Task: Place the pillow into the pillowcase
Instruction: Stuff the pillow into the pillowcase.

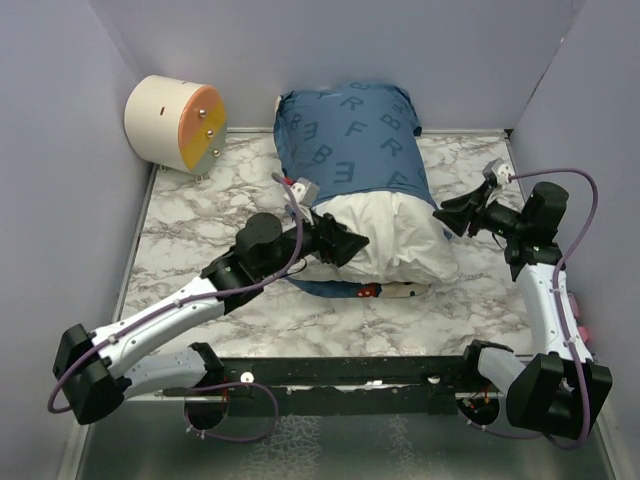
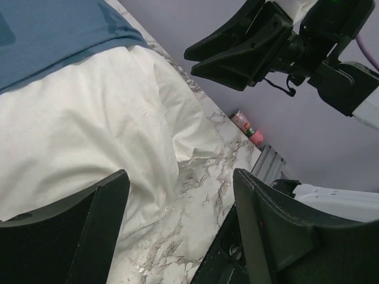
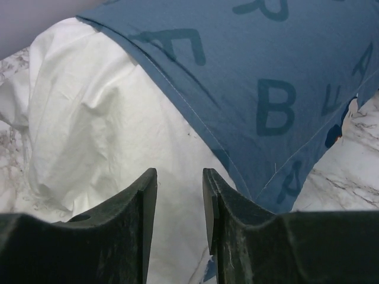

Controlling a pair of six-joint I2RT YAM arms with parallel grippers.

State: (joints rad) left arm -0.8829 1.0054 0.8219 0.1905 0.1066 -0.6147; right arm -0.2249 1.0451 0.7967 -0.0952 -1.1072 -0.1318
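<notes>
**Free room and obstacles around the pillow**

Landmark: pillow (image 1: pixel 405 240), mid-desk, far half sheathed in the pillowcase (image 1: pixel 350 135).
- Left of pillow: left gripper (image 1: pixel 352 243) hard against its flank; beyond it, bare marble desk (image 1: pixel 190 225) out to the left wall.
- Far left of pillow: cream cylinder (image 1: pixel 175 122) fills the back corner.
- Right of pillow: narrow desk strip, taken by the right gripper (image 1: pixel 447 217); side wall close behind.
- Near side of pillow: open desk to the black front rail (image 1: pixel 330 372).
- Behind pillow: pillowcase reaches the back wall.
</notes>
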